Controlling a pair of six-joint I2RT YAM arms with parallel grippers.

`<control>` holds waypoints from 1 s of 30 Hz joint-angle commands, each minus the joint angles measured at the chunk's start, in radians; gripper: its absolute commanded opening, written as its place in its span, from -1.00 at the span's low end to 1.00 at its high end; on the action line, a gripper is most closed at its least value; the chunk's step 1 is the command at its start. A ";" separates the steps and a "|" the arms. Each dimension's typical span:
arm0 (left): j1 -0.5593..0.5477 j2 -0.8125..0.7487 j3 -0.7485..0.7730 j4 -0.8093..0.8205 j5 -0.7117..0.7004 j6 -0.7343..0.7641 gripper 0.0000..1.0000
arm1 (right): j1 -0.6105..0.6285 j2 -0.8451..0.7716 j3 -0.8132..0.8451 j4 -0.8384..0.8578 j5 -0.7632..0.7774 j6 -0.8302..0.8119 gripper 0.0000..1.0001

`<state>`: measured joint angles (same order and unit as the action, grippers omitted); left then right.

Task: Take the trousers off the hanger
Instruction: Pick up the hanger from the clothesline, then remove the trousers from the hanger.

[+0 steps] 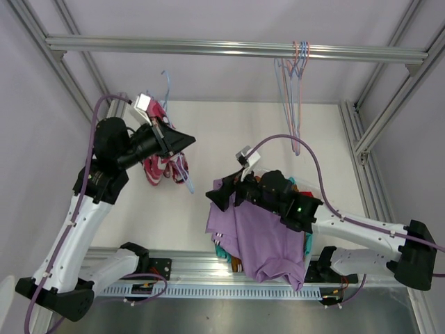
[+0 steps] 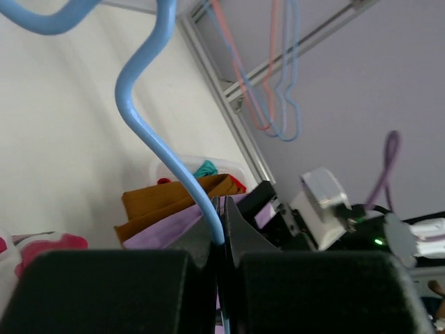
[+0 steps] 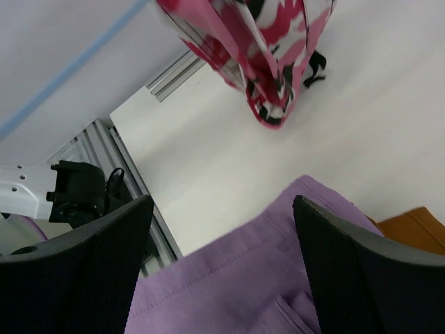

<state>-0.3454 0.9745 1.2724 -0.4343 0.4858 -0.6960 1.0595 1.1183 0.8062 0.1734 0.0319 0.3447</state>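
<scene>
- Pink-white-black camouflage cloth trousers [image 1: 157,170] are hanging, long axis downward, from a thin blue wire hanger [image 2: 149,132].
- Left gripper [image 1: 182,142] is clamping that hanger.
- Right gripper [image 1: 214,199], gaping wide, is facing them, just to its left.

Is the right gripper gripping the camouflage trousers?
No, the right gripper is open over the lilac trousers, apart from the camouflage trousers.

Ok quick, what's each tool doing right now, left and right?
Left tool: closed on the blue hanger.
Right tool: open, holding nothing, above the lilac trousers.
</scene>
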 commanded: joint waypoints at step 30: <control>0.184 -0.218 -0.340 0.279 -0.130 0.084 -0.99 | 0.112 0.489 0.355 0.206 0.345 -0.219 0.87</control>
<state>-0.1768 0.7792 0.9115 -0.3336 0.3447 -0.6132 1.1664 1.5723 1.0824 0.3500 0.2718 0.1783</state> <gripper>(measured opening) 0.011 0.934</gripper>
